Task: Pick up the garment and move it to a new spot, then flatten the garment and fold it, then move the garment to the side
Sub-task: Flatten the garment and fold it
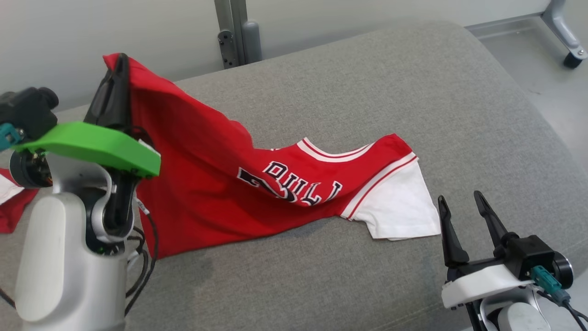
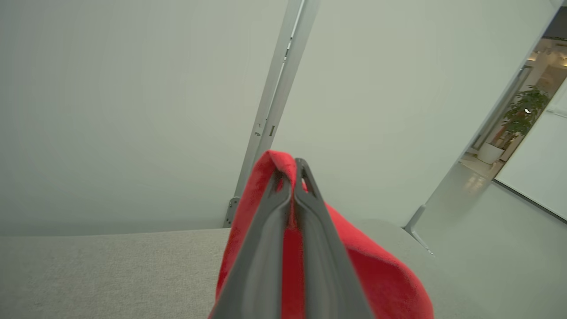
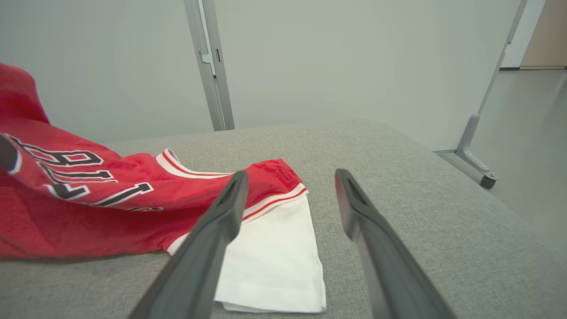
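- Now the left gripper (image 1: 120, 62) is clamped tight on a red edge of the jersey (image 1: 220, 184). Its two dark fingers press together with cloth between them and folded over their tips.
- That held corner is raised above the grey cushion (image 1: 367, 92), at the far left of the head view and near the pale wall.
- From there the jersey slopes down to the right, so its upper left part is lifted and its right part lies on the cushion, near the middle.
- Black letters edged in white run across the red chest, partly creased, with the striped neckline just above them.
- A white sleeve (image 1: 399, 207), with red and white trim at its seam, lies flat on the cushion at the jersey's right end.
- The right gripper (image 1: 460, 196) holds nothing. Its fingers stand wide apart, just beside the sleeve's right edge.
- In the right wrist view that gripper's left finger crosses in front of the sleeve.
- A grey metal post (image 1: 236, 27) rises behind the cushion against the wall.
- Another piece of red and white cloth (image 1: 11, 207) shows at the left edge of the head view, behind the left arm.
- A frame leg with a black wheel (image 1: 572, 57) stands on the floor at the top right.
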Tool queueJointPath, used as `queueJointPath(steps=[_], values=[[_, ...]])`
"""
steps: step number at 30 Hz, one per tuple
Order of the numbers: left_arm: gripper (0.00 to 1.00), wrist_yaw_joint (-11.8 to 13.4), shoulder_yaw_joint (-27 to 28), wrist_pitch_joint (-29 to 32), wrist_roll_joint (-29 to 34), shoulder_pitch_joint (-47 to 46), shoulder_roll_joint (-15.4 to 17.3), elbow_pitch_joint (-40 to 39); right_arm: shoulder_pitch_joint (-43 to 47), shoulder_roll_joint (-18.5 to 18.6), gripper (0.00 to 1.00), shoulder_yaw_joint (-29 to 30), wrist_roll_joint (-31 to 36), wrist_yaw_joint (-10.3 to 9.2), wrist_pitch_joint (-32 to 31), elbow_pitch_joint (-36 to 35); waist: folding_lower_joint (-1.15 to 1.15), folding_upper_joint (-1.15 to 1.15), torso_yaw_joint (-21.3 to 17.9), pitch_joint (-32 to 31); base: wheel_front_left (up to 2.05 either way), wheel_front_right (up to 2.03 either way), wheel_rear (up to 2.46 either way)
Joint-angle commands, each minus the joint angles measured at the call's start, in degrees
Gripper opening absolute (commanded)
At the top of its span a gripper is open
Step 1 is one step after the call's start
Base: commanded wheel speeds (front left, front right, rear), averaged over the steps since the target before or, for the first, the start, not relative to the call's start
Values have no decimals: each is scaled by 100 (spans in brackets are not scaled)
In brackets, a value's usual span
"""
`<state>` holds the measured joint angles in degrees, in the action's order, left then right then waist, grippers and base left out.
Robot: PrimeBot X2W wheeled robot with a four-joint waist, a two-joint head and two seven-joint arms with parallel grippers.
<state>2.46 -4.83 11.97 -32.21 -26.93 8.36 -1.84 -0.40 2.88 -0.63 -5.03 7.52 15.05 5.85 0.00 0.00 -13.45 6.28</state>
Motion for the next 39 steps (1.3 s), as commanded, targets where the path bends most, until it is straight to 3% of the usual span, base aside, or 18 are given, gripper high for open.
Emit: queueJointPath(steps=[1,8,12,16,17,18,19,20,21,25,30,34,39], values=[[0,73,50,-28,67,-248,52,287,-127,4,100,-35,-38,-6,19,-14,0,0,-260,324,0,0,0],[0,326,227,-436,508,-1588,437,2555,-571,2,100,-330,-114,-6,20,-52,0,0,-688,1310,0,0,0],[0,271,263,-708,636,-2114,711,3489,-721,0,100,-381,-148,-6,19,-96,0,0,-847,1728,0,0,0],[0,208,204,-988,728,-2406,782,4273,-732,0,100,-343,-159,-6,20,-88,0,0,-852,1934,0,0,0],[5,165,184,-1059,739,-2460,776,4442,-743,0,100,-333,-166,-6,20,-91,0,0,-843,1955,0,0,0],[29,139,183,-1130,724,-2503,756,4610,-759,0,100,-329,-171,-6,20,-86,0,0,-834,1964,0,0,0],[38,108,174,-1202,718,-2539,739,4728,-772,0,100,-329,-172,-6,20,-79,0,0,-823,1968,0,0,0],[57,90,171,-1290,704,-2592,708,4857,-787,1,100,-319,-169,-6,20,-77,0,0,-796,1968,0,0,0],[100,63,167,-1365,680,-2631,663,4989,-805,1,100,-315,-164,-6,20,-80,0,0,-761,1962,0,0,0],[100,-53,127,-1820,698,-2743,595,5333,-833,2,100,-329,-91,-6,20,-97,0,0,-590,1839,0,0,0],[100,-431,32,-2382,616,-2342,399,5526,-585,6,100,-227,57,-6,20,-14,0,0,-273,1342,0,0,0],[100,-626,-13,-2615,590,-1750,261,5266,-340,7,100,-129,163,-6,20,-9,0,0,-52,888,0,0,0],[100,-661,-17,-2715,659,-559,121,4535,-28,9,100,-20,360,-6,20,-81,0,0,179,345,0,0,0]])
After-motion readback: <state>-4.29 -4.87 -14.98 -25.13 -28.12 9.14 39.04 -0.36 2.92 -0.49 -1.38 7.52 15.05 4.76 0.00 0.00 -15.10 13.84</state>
